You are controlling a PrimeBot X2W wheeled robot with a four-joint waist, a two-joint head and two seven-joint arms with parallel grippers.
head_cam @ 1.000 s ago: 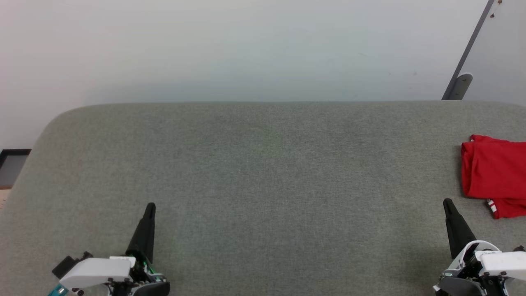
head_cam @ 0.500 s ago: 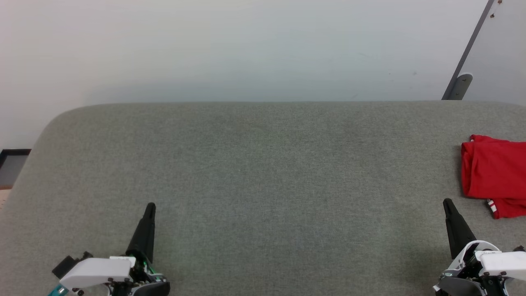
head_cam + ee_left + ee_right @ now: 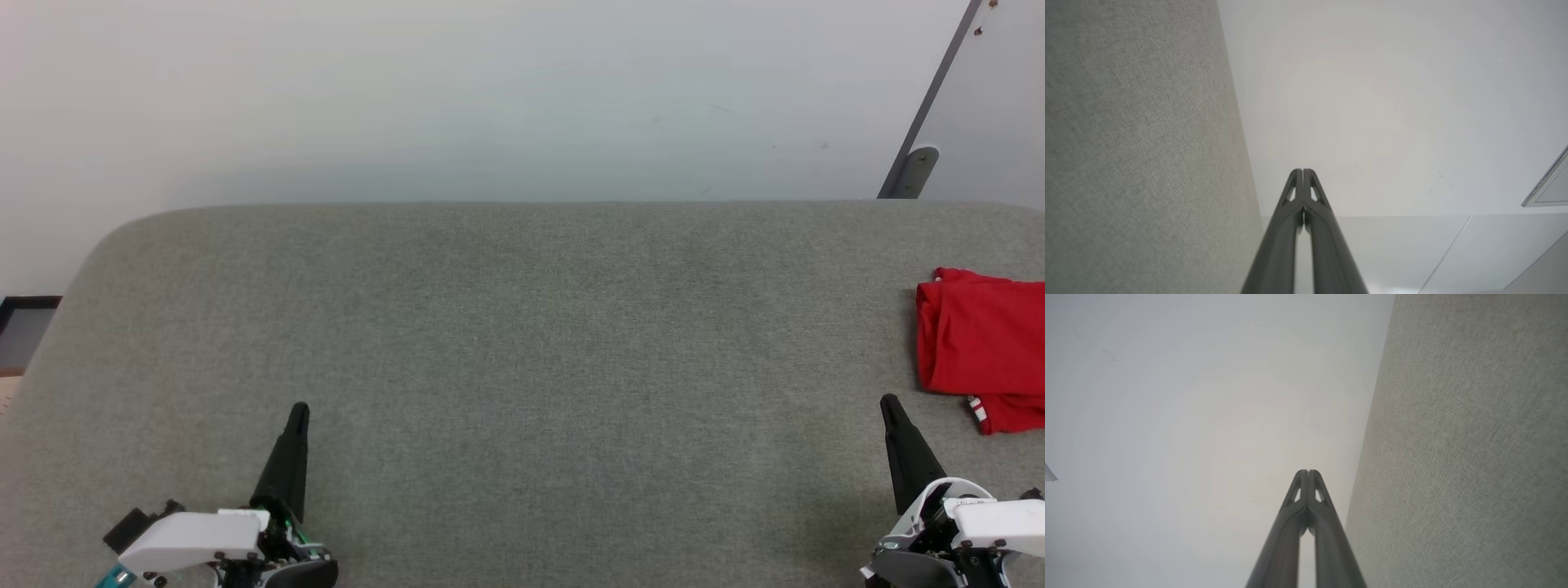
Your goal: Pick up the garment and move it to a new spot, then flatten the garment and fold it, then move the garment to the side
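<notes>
Comparing the head view with the second before it turns up no change. The folded red jersey-style garment with a sliver of white stripe trim (image 3: 980, 351) lies where it lay, at the far right of the grey-green woven fabric surface (image 3: 522, 343) and cut off by the picture's edge. The left gripper (image 3: 299, 408) and right gripper (image 3: 888, 402) keep their low rest places. Such stillness suggests the task is at or near its end, since the garment looks folded and set aside. The head view also places the garment near the right gripper, beyond it and apart from it. The left wrist view adds the close detail: the dark fingertips meet with no gap and hold nothing, against a pale wall (image 3: 1372, 102). The right wrist view shows that gripper likewise pressed together and empty, beside the same fabric.
</notes>
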